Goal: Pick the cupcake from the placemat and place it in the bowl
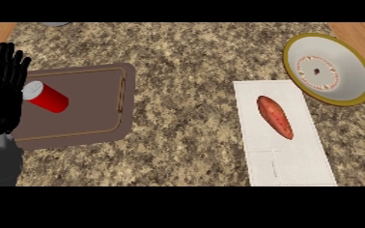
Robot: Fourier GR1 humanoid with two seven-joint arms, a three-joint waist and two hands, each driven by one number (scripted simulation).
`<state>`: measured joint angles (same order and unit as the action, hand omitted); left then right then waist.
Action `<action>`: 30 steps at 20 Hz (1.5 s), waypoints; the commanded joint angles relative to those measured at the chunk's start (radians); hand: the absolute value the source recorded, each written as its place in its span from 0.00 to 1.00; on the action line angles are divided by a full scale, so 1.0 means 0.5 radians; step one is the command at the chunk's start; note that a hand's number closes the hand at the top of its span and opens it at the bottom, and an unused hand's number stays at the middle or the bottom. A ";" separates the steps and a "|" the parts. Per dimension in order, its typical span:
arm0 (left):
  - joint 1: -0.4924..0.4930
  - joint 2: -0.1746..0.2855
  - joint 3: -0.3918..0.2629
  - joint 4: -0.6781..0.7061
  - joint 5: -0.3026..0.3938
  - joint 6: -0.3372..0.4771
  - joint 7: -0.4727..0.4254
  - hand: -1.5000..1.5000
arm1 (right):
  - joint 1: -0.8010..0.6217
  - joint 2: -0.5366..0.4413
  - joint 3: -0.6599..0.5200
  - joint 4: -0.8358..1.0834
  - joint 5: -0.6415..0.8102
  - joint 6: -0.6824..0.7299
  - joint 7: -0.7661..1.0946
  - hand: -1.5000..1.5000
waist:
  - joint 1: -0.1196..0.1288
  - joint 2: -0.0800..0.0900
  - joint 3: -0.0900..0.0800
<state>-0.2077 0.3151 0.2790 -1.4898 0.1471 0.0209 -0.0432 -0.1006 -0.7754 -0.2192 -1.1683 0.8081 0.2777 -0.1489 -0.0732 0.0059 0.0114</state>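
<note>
The left hand (10, 87) rests at the view's left edge, fingers straight and up, holding nothing. Just beside it a red can (46, 97) stands upright on a brown tray (92, 121). Across the speckled counter (185, 77), a cupcake lies on the white placemat (285, 159). The yellow-rimmed bowl (342, 84) sits at the mat's far right corner

I can find no words or numbers to read here. The can (47, 97) on the left is plain red. The placemat (305, 145) on the right has only thin grey lines at its near end. The bowl (341, 84), far right, has a ring of red marks, not letters.
</note>
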 commanded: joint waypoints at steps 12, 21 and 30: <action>-0.027 -0.065 -0.076 0.003 -0.020 -0.008 -0.029 0.50 | -0.005 -0.796 -0.804 1.028 -0.442 -0.169 -1.446 1.00 | 0.103 0.009 0.001; -0.145 -0.026 -0.114 -0.011 0.004 -0.039 0.134 0.50 | -0.316 -1.070 -0.896 1.388 -0.739 0.450 -1.728 1.00 | 0.205 0.006 -0.011; -0.239 -0.038 -0.139 0.034 -0.023 -0.027 0.118 0.50 | -0.661 -1.104 -0.621 1.336 -0.807 0.700 -1.456 1.00 | 0.259 0.017 -0.018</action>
<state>-0.2995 0.2991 0.2173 -1.4854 0.1391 0.0054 0.0102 -0.3550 -1.3324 -0.5772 -0.5062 0.4162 0.4487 -0.8222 0.0406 0.0102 0.0029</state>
